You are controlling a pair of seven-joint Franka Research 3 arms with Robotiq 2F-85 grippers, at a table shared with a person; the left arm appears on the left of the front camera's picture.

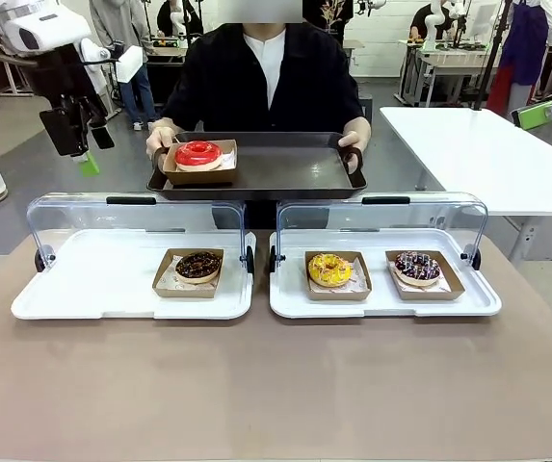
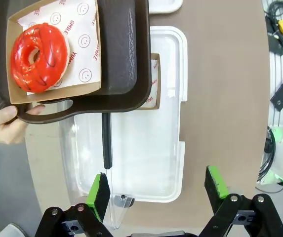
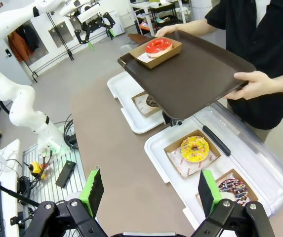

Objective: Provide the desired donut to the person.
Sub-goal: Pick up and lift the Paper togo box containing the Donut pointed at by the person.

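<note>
You'll see the red donut (image 1: pixel 197 153) sitting in its paper box on the brown tray (image 1: pixel 285 171), which the person (image 1: pixel 256 77) holds above the desk (image 1: pixel 276 385). Your left fingers (image 2: pixel 100 192) and right fingers (image 3: pixel 94 190) are spread wide, gripping nothing.

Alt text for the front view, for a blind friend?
A person holds a dark tray with a red donut, beyond two open cases holding a chocolate donut, yellow donut and sprinkled donut. The left claw hangs upper left.

red donut (image 1: pixel 197 152) | dark brown tray (image 1: pixel 285 169) | yellow donut (image 1: pixel 328 269) | black shirt (image 1: pixel 218 87)
</note>
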